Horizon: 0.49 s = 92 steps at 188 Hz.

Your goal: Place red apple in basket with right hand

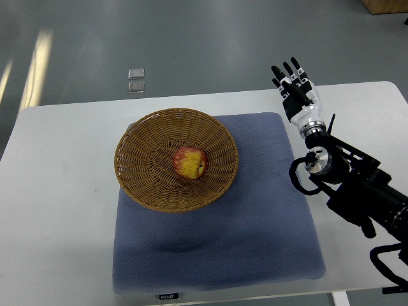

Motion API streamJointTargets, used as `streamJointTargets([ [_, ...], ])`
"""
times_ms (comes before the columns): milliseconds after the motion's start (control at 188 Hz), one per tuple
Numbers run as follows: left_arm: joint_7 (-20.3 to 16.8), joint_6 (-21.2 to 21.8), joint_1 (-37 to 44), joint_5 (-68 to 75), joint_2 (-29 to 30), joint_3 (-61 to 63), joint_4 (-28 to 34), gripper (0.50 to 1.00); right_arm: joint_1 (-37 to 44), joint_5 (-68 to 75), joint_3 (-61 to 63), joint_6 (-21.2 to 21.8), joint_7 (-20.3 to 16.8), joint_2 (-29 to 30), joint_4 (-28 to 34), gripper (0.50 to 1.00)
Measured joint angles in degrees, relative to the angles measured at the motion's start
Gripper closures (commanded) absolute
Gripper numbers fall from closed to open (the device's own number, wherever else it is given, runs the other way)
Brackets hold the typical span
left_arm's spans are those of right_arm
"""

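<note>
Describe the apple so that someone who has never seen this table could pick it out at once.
On the white table lies a blue-grey cloth mat, and on its far left part sits a round brown wicker basket. The red-and-yellow apple lies alone at the basket's middle, the only fruit there, well apart from the open black-and-white right hand.
</note>
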Motion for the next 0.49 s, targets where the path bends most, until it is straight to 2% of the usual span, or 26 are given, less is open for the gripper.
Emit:
streamJointTargets([
  [490,0.0,0.0,0.0,0.0,0.0,0.0,0.0,0.5,-0.1,-1.7,-1.4,0.1,0.4,0.1,-0.3,0.579],
])
